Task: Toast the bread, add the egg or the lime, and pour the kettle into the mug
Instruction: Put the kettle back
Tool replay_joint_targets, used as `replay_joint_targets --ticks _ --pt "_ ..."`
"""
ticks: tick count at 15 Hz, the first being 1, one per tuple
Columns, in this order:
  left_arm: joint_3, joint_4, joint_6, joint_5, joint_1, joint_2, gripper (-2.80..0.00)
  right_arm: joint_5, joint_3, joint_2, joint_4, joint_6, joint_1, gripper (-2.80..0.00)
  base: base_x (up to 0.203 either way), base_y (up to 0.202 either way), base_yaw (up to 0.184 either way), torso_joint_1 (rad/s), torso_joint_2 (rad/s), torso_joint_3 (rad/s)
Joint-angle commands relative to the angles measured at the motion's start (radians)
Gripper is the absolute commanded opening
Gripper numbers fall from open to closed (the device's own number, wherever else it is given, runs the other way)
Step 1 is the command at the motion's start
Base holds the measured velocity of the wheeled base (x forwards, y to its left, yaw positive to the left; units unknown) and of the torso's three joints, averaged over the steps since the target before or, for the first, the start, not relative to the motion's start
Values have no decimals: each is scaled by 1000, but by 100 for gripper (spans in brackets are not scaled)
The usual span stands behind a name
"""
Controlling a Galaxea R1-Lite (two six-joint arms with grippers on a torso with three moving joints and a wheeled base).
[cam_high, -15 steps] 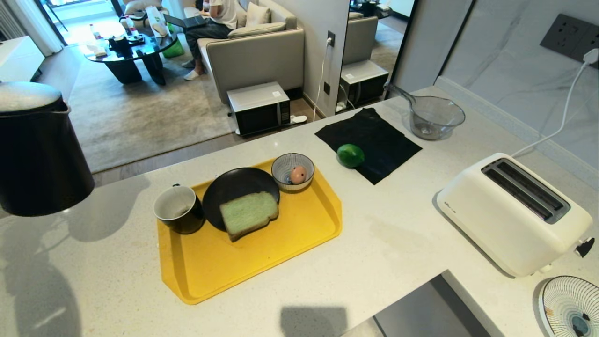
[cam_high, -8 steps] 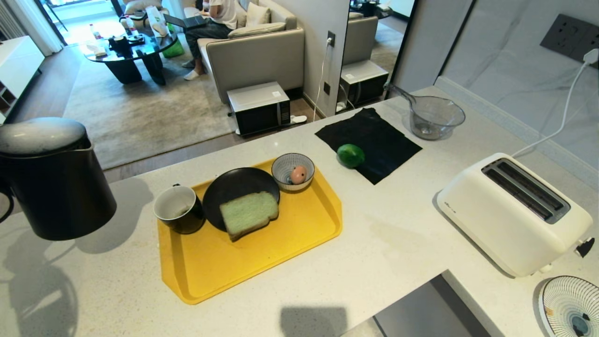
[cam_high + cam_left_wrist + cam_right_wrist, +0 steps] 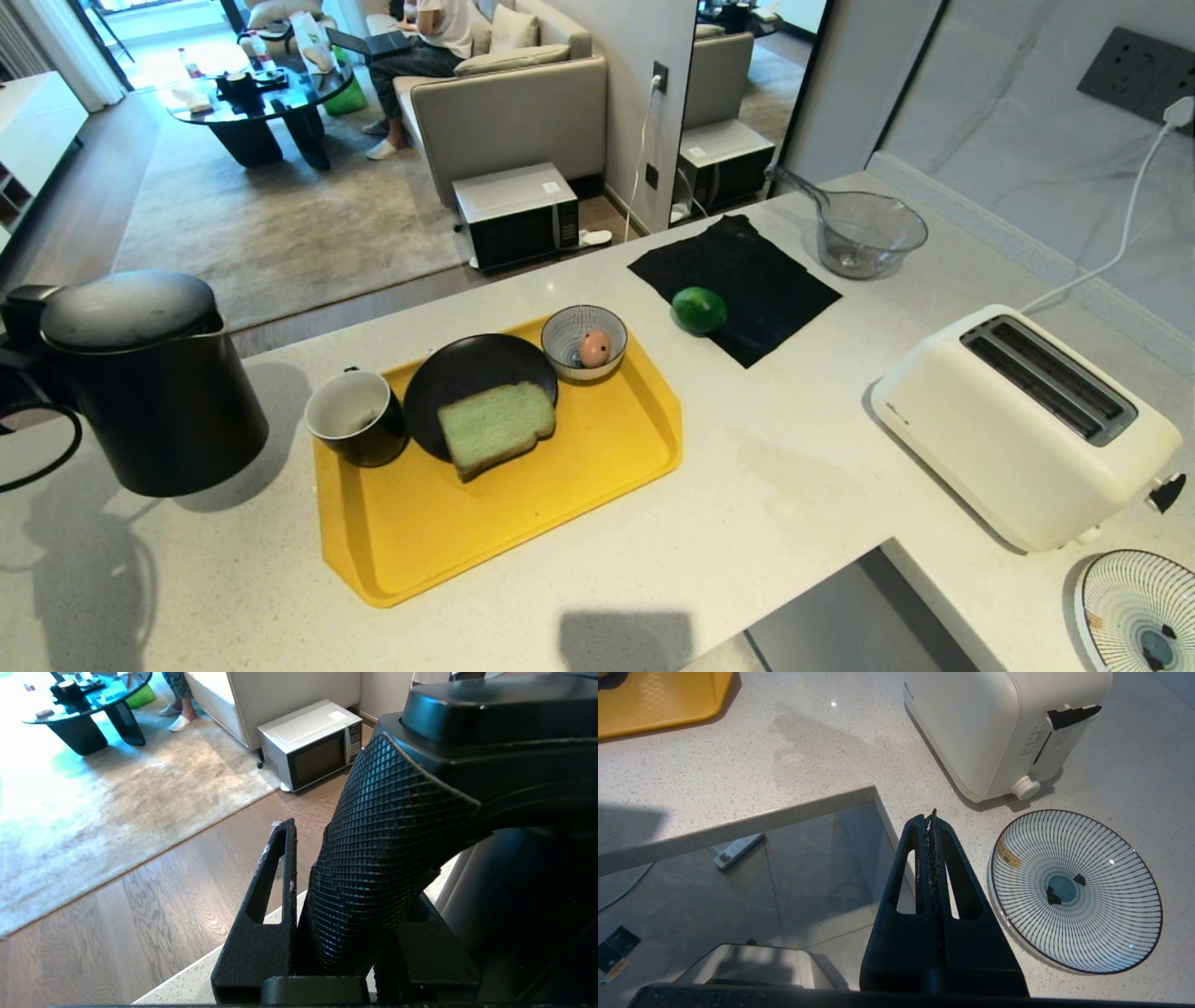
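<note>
Kettle (image 3: 149,383): matte black, tall, domed lid, small spout facing the tray; it sits at the counter's far left, just beside the mug (image 3: 355,417), and whether its base touches the counter you cannot tell from here; left gripper (image 3: 336,933) is clamped on the textured handle, one finger (image 3: 266,896) plain on the near side.

Step in hand, as I judge it: getting the kettle over to pour; you want the spout brought above the mug's white interior before tilting; tilt slowly, pivoting about the spout, so the body does not swing into the mug or knock it along the yellow tray (image 3: 523,523); watch the handle grip, since a full kettle may twist in the fingers.

Around it: bread (image 3: 496,427), pale green with brown crust, lies on the black plate (image 3: 467,369); egg (image 3: 594,348) in the striped bowl (image 3: 566,332); lime (image 3: 699,310) on the black cloth (image 3: 747,271); toaster (image 3: 1027,429) well apart to the right.

Right gripper (image 3: 932,821): fingers pressed together, empty, parked off the counter edge near the striped plate (image 3: 1076,891).
</note>
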Motion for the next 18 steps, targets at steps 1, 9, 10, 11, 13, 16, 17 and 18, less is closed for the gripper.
replay_joint_targets --ticks 1,9,10,11,13,16,17,18 --pt "-1 -59 -1 -4 -1 74 -280 0 1 0 0 -1 1 -280 0 0 0 0 0 0" --pt "-51 -91 1 -4 -15 191 -280 0 0 0 0 -1 1 -280 0 0 0 0 0 0" --pt "-56 -91 4 -4 -21 196 -280 0 0 0 0 -1 0 -280 0 0 0 0 0 0" --pt "-57 -91 8 -4 -21 199 -280 0 0 0 0 -1 1 -280 0 0 0 0 0 0" --pt "-57 -91 11 -4 -21 205 -280 0 0 0 0 -1 1 -280 0 0 0 0 0 0" --pt "-56 -91 5 -4 -21 201 0 0 0 0 0 -1 1 -280 0 0 0 0 0 0" --pt "-53 -91 1 -4 -21 195 0 0 1 0 0 -1 1 -280 0 0 0 0 0 0" --pt "-49 -91 -1 -4 -21 186 0 0 1 0 0 -1 1 -280 0 0 0 0 0 0"
